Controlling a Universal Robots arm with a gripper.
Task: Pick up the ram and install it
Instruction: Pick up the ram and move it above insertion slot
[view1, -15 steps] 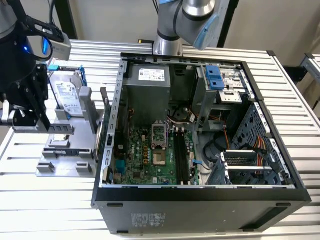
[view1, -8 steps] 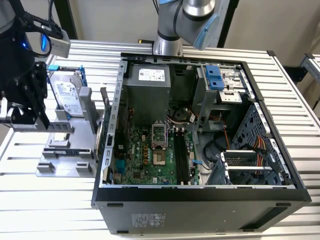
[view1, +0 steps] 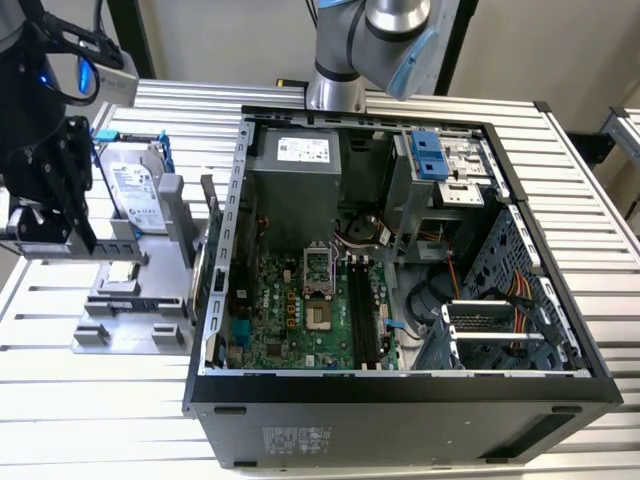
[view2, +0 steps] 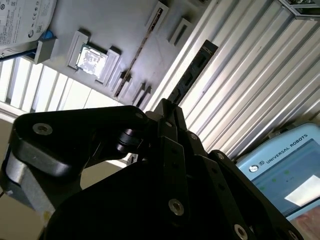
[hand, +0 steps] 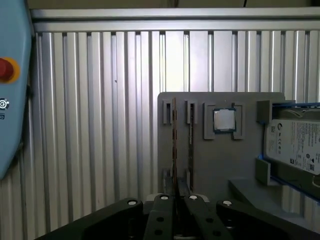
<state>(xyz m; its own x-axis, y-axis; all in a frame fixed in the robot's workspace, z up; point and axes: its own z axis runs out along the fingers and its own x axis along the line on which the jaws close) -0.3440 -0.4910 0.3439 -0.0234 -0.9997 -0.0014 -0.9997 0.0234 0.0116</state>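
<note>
1. Gripper (view2: 167, 106): at the exterior view's left, hanging over the left end of the grey holder (view1: 130, 335). Fingers are pressed together, pinching the ram (view2: 192, 70) near its middle.
2. Ram: sticks out on both sides of the fingertips, with the flat face and black chips showing in the second wrist view. It is out of the holder and seen against the ribbed table (view1: 100, 420), just past the holder's edge.
3. Holder: lies flat on the table. A second stick (view2: 142, 50) stands on edge in one of its slots. A square silver chip (hand: 224, 120) sits in a pocket just beside the slots.
4. Hard drive (view1: 130, 190): in a blue bracket, upright on the holder, on the far side of the chip from the slots.
5. Computer case (view1: 400, 420): lid off, just beside the holder on the exterior view's right, with the green board (view1: 300, 310) exposed inside.
6. Arm base (view1: 340, 90): behind the case, well apart from the holder.
</note>
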